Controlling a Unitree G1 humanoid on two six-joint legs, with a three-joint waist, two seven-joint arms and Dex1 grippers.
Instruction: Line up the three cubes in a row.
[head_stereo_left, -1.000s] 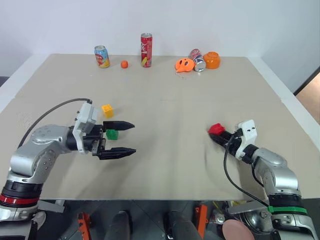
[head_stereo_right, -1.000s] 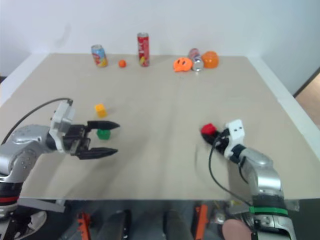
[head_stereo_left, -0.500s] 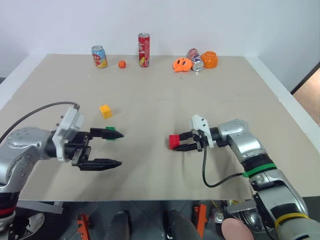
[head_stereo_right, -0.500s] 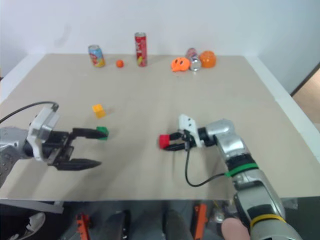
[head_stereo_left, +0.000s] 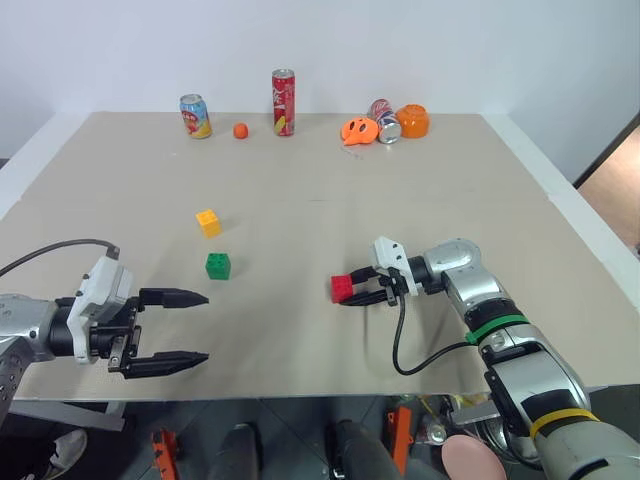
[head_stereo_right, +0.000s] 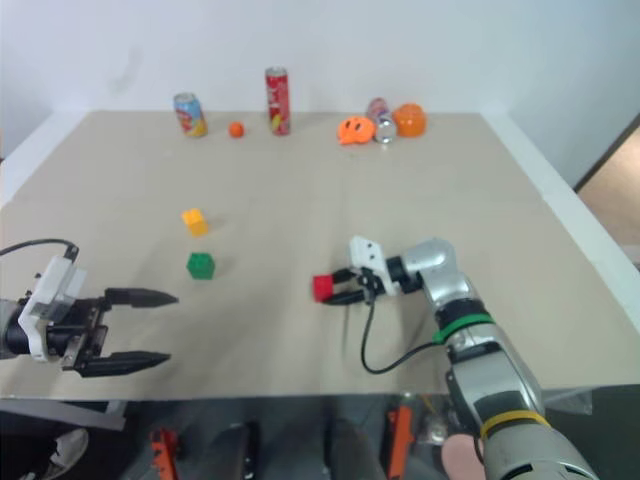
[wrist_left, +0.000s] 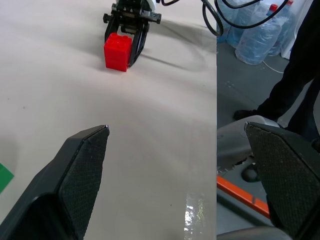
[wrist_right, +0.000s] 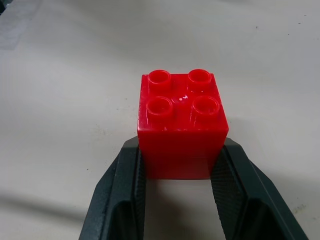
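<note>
The red cube (head_stereo_left: 343, 288) sits studs-up at mid-table, clamped between the two black fingers of my right gripper (head_stereo_left: 352, 292), which points toward the left. In the right wrist view the red cube (wrist_right: 181, 122) is squeezed between both fingers (wrist_right: 120, 195). The green cube (head_stereo_left: 218, 265) rests on the table left of centre, with the yellow cube (head_stereo_left: 208, 222) a little farther back. My left gripper (head_stereo_left: 195, 327) hovers near the front left edge, open and empty, well short of the green cube. The left wrist view also shows the red cube (wrist_left: 118, 51) in the other gripper.
Along the far edge stand a short can (head_stereo_left: 195, 116), a small orange ball (head_stereo_left: 240, 130), a tall red can (head_stereo_left: 283, 102), an orange mask-like toy (head_stereo_left: 358, 130), a tipped can (head_stereo_left: 384, 121) and an orange cup (head_stereo_left: 412, 120). A person's dark trouser leg (wrist_left: 300, 75) and water bottles (wrist_left: 260, 35) lie beyond the table.
My right gripper swung the red cube from the right side toward mid-table. My left gripper drew back toward the front left edge, away from the green cube, staying open.
</note>
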